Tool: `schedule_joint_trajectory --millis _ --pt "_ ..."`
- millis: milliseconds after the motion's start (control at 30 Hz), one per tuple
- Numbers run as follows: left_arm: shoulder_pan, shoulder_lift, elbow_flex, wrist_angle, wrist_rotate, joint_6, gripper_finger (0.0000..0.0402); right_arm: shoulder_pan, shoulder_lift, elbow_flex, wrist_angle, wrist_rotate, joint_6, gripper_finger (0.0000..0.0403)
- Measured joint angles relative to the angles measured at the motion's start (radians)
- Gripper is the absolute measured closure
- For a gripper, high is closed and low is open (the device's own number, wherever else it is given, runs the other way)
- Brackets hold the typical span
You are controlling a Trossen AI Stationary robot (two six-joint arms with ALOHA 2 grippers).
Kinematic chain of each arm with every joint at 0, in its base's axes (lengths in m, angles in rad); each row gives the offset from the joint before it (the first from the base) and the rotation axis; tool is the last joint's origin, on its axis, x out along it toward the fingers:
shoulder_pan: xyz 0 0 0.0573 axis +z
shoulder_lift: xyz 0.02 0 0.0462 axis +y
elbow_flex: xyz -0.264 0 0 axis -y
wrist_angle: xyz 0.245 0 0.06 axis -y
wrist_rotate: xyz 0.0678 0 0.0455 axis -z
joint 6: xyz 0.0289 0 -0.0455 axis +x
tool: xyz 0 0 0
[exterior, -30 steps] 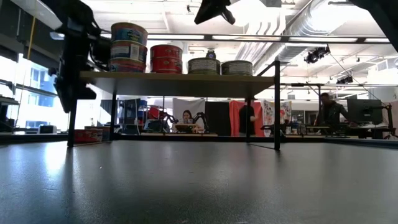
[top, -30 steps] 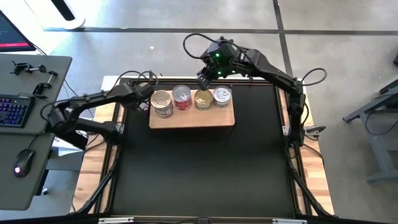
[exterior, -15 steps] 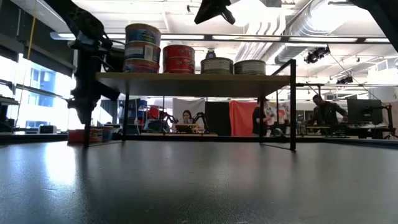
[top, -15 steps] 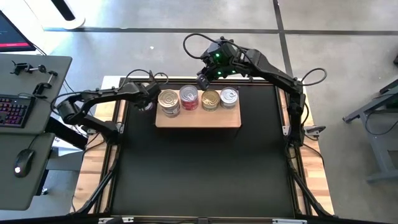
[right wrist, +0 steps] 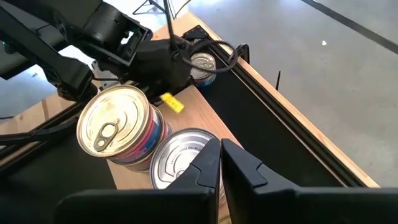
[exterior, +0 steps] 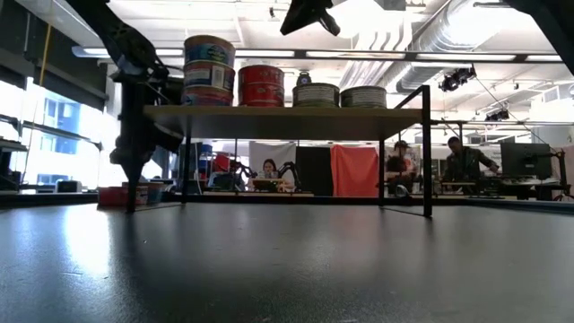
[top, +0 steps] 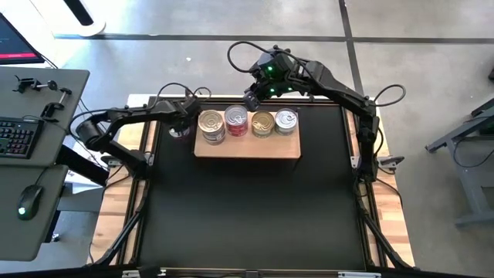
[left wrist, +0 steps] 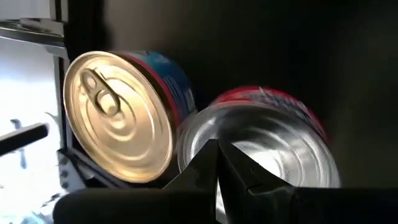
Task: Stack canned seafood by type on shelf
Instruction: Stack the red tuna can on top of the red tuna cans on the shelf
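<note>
The shelf [top: 247, 148] is a light-brown wooden top on thin dark legs [exterior: 278, 110], standing at the table's far side. Four stacks of canned seafood stand on it in a row. They are a gold-lidded blue-and-red stack [top: 211, 126] [left wrist: 121, 115], a red one [top: 236, 121] [exterior: 261, 85], and two low stacks [top: 262, 122] [top: 286, 120]. My left gripper [top: 187, 117] [left wrist: 217, 149] is shut at the shelf's left end, beside the gold-lidded stack. My right gripper [top: 252, 99] [right wrist: 221, 146] is shut, hovering above the shelf's far edge and touching nothing. My left gripper is shut and lies against the shelf's left end [top: 196, 135], coming from the table's left. The gripper's own body hides the place of contact, so I cannot tell whether it touches the shelf's edge or the gold-lidded stack.
Two more cans stand by the left gripper, near the table's far-left corner. Pale wooden strips [top: 123, 193] frame the black mat [top: 247, 216], which stretches from the shelf to the near edge. A desk with keyboard and mouse [top: 23, 139] stands left of the table.
The shelf with all four stacks has slid toward the table's right edge, and my left gripper has moved right with it, staying at its left end. The stacks have stayed upright. The right arm has kept still.
</note>
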Motion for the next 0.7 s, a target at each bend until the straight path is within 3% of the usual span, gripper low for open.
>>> schedule_joint_trajectory --millis 333,567,700 --pt "0.041 0.013 0.001 -0.003 0.095 -0.035 0.0401 0.011 0.000 0.000 0.001 0.000 0.011 0.0398" --pt "0.041 0.012 0.003 -0.039 0.140 -0.173 0.0402 0.027 0.000 0.000 0.001 0.014 0.022 0.0398" --pt "0.041 0.009 0.005 -0.077 0.166 -0.349 0.0401 0.036 0.000 0.000 0.001 0.014 0.023 0.0398"
